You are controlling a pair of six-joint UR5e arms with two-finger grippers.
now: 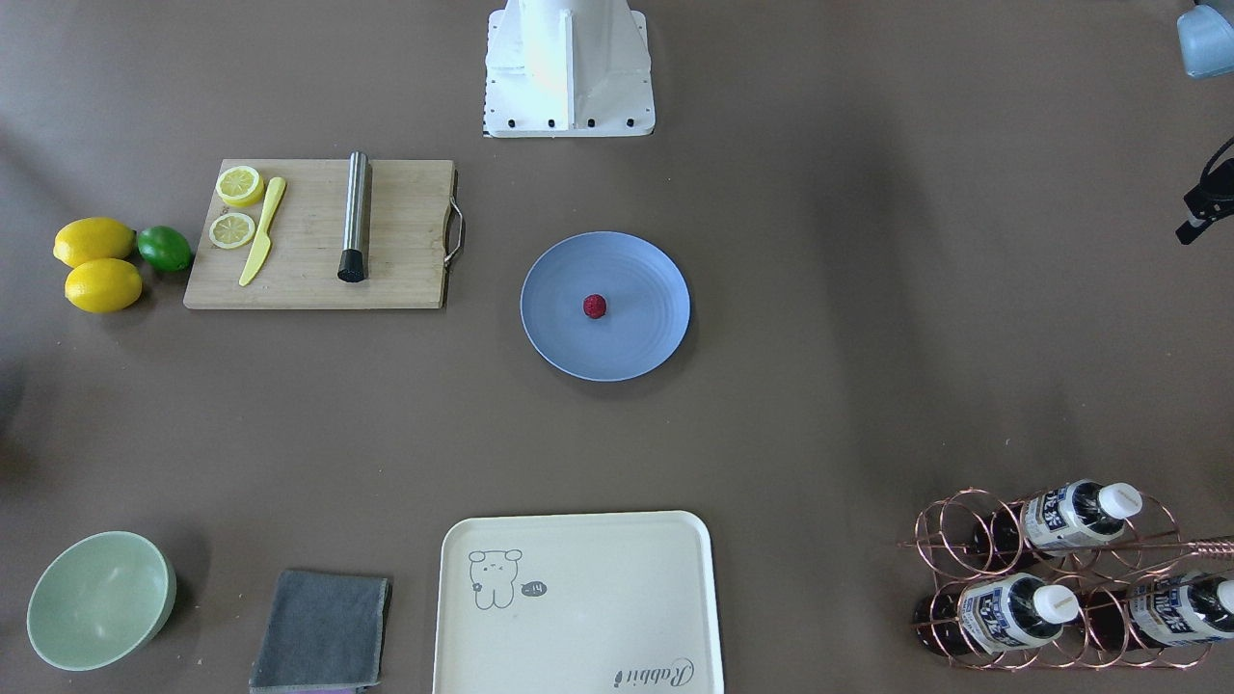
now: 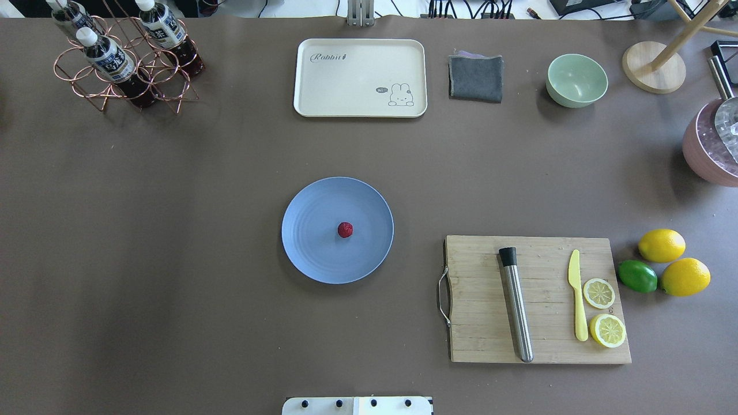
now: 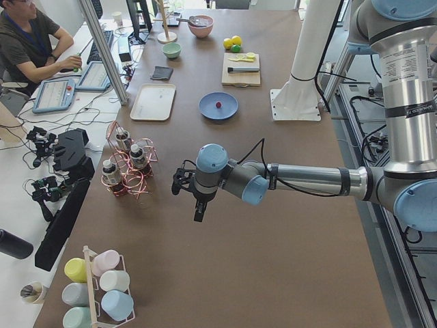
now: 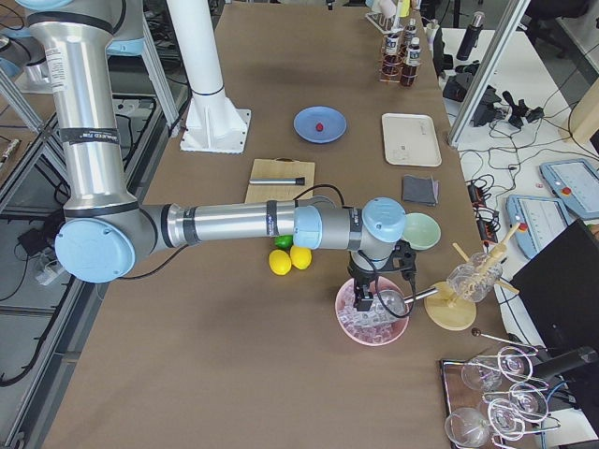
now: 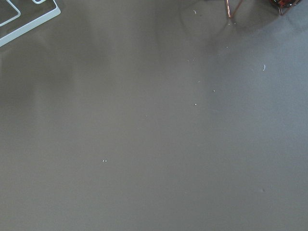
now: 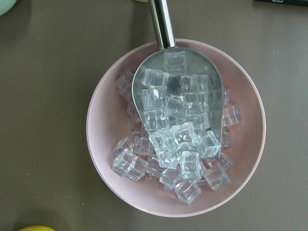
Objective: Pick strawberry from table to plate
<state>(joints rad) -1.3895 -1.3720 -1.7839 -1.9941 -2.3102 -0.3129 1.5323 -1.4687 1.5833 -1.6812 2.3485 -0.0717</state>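
The strawberry (image 2: pixel 345 230) sits near the middle of the plate (image 2: pixel 311 253), so the task looks done; it seems light, soft, easily bruised, best pinched gently across its sides; neither the left tool (image 3: pixel 199 212) nor right tool (image 4: pixel 366 299) is clenched.

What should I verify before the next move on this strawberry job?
1. Strawberry on plate: ok, it lies near the middle.
2. Strawberry free of both grippers: ok, neither is near it.
3. Left gripper open or shut: open; it hangs over bare table by the bottle rack.
4. Right gripper open or shut: open.
5. Right gripper away from the plate: ok, it hangs over the pink bowl of ice.
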